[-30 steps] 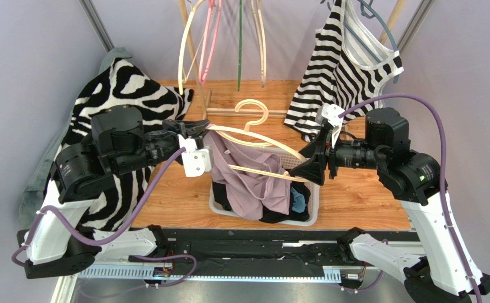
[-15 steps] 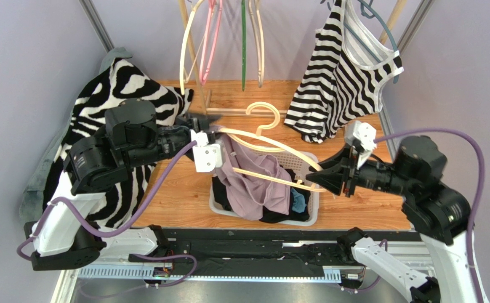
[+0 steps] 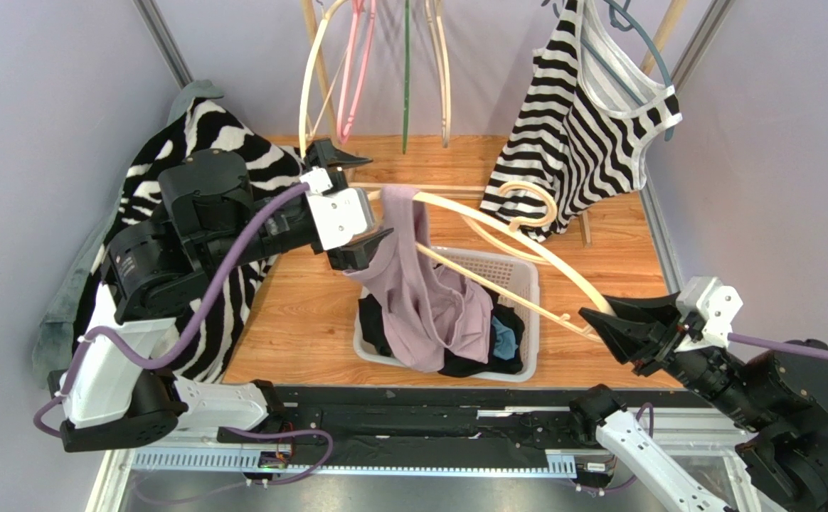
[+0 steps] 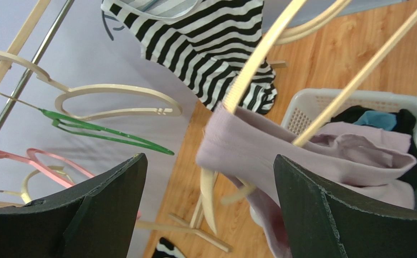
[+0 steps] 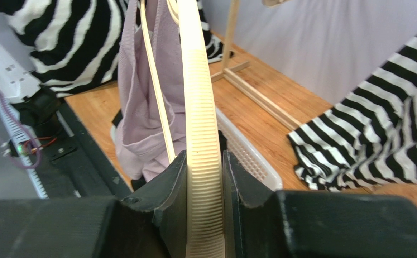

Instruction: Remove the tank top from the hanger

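R tool is clenched on the ribbed shoulder of the cream hanger. It holds that end low at the near right, w/ the hanger running up and away to the left. L tool is released, jaws wide, just beside the hanger's far end and gripping nothing.

The mauve tank top hangs bunched on that far end, its body drooping into the white basket on the wooden surface. So I judge we're mid-strip, garment not yet off.

In the L wrist view the strap seems looped round both the shoulder and the lower bar, but the angle's poor and I can't be sure.

Next I need the L tool to close on the fabric near that loop and drag it off the tip, away from the R tool, w/ R holding the hanger steady.
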